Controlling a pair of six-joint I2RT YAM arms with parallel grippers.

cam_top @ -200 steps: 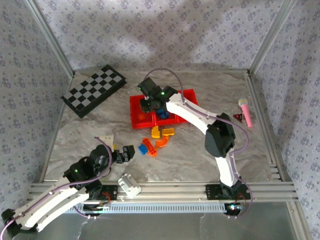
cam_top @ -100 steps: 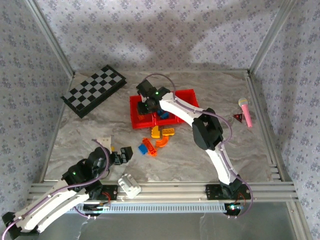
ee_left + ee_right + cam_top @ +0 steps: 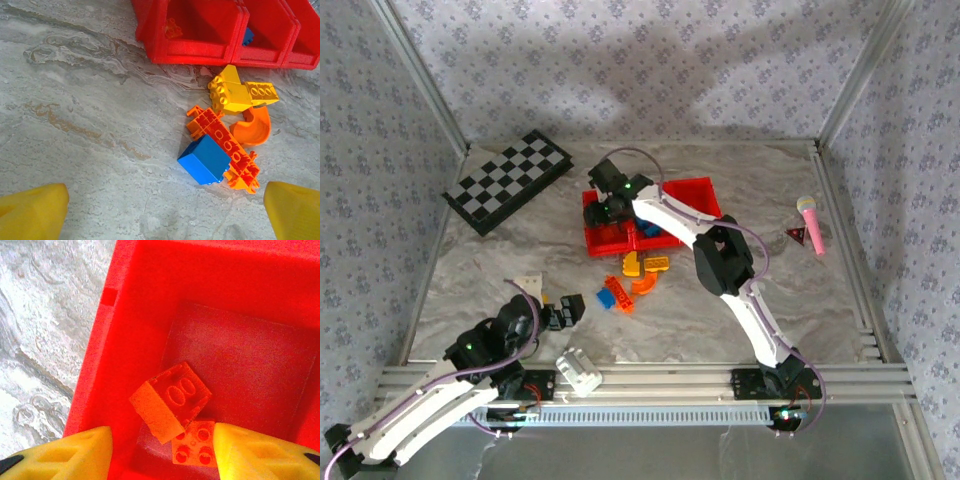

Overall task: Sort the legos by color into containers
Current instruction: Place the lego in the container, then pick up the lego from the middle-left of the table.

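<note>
1. At the lower left of the top view, the left gripper (image 3: pixel 567 309) hovers low over the table. Its own camera shows its jaws spread as wide as they go, with nothing between them.
2. Just left of centre, the right gripper (image 3: pixel 608 208) reaches into the leftmost of the containers (image 3: pixel 705 190). In its wrist view the yellow fingers (image 3: pixel 65 452) stand partly apart at the bottom of the frame and pinch nothing.
3. An orange brick (image 3: pixel 170 401) sits just beyond the fingertips. It is tilted and leans on a second orange brick (image 3: pixel 196 450) on the compartment floor, near the left wall.
4. The step in hand looks like a drop-off of orange into that compartment. To finish it well, the jaws should widen until both pads are clearly off the brick. The wrist should then rise straight up, so that no finger drags the brick or catches the red wall.
5. Below the tray, at the centre, the loose legos (image 3: pixel 636 276) lie in a small heap. A blue brick (image 3: pixel 204 159) touches a flat orange piece (image 3: pixel 226 150), and two yellow bricks (image 3: pixel 231 95) sit beside a curved orange one (image 3: pixel 252 131).
6. The flat orange piece is best gripped from its free end, away from the blue brick.
7. Further right, the middle compartment holds a blue piece (image 3: pixel 646 229).
</note>
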